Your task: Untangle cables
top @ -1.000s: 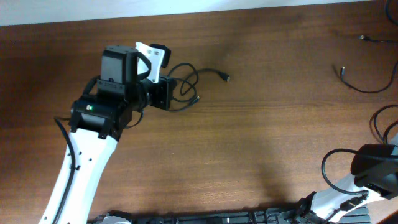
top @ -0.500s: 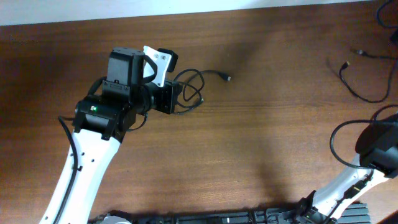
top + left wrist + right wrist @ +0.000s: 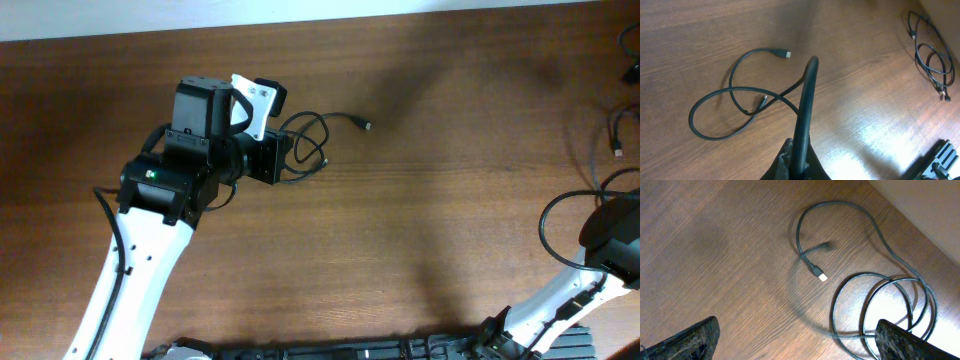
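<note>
A thin black cable (image 3: 305, 150) lies in loose loops on the brown table, its plug (image 3: 365, 125) to the right. My left gripper (image 3: 797, 162) is shut on this cable (image 3: 807, 95), which rises from the jaws and runs down into crossed loops (image 3: 715, 95). In the overhead view the left gripper (image 3: 280, 158) sits at the loops' left side. A second cable (image 3: 875, 295) lies coiled below my right gripper (image 3: 805, 345), which stands wide open with nothing between its fingers (image 3: 695, 340). That cable's plug (image 3: 822, 276) rests on the wood.
The second cable (image 3: 612, 140) lies at the table's far right edge, above the right arm (image 3: 610, 240). The left wrist view shows it as a coil (image 3: 932, 55) far off. A pale wall (image 3: 930, 210) borders the table. A black rail (image 3: 400, 350) runs along the front.
My right gripper has opened wide and let go of the right cable, which has shifted toward the right edge. The left arm moved slightly right, then stayed still, shut on its cable.
</note>
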Controlling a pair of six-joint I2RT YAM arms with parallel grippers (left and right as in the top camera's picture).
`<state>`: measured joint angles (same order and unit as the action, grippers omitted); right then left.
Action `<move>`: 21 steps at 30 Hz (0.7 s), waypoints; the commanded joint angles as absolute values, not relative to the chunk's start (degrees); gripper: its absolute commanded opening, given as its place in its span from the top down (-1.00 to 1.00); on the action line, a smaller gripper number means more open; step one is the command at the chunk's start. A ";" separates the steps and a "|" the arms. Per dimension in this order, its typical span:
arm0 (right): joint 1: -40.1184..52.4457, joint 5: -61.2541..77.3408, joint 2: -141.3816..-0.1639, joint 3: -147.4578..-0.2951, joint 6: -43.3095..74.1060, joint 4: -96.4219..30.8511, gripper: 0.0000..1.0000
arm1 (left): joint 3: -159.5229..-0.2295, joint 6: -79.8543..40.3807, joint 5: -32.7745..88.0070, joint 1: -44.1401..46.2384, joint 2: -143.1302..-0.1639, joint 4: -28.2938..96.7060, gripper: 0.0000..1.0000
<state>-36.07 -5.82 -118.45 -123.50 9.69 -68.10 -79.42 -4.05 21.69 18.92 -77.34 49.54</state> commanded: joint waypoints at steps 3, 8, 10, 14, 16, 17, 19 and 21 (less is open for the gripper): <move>-36.05 4.23 -118.41 -123.52 5.19 -70.63 -0.97 | -79.81 -3.14 22.74 19.14 -76.25 49.36 0.99; -35.94 24.25 -118.41 -123.52 -5.87 -73.56 -1.00 | -79.81 -3.14 22.79 19.14 -76.25 49.36 1.00; -35.57 31.73 -118.41 -123.52 -12.21 -75.44 -0.94 | -79.81 -3.14 22.76 19.14 -76.25 49.23 1.00; -32.82 43.42 -118.41 -123.52 -27.07 -80.23 -0.94 | -79.83 -3.14 22.79 19.14 -76.25 47.62 1.00; -30.39 47.31 -118.41 -123.52 -32.16 -82.39 -0.95 | -79.83 -3.14 23.05 19.14 -76.25 46.68 1.00; -29.15 48.18 -118.41 -123.52 -34.09 -83.26 -0.96 | -79.83 -3.09 22.96 19.14 -76.25 46.52 1.00; -25.67 49.19 -118.41 -123.52 -38.00 -85.14 -0.97 | -79.83 -0.84 22.96 19.14 -76.25 46.54 1.00; -22.20 49.52 -118.41 -123.52 -40.05 -86.39 -0.97 | -79.81 4.45 22.94 19.14 -76.25 46.76 1.00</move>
<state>-27.27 43.92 -118.45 -123.52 -30.98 -84.99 -79.42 -2.85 21.93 18.92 -77.34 46.96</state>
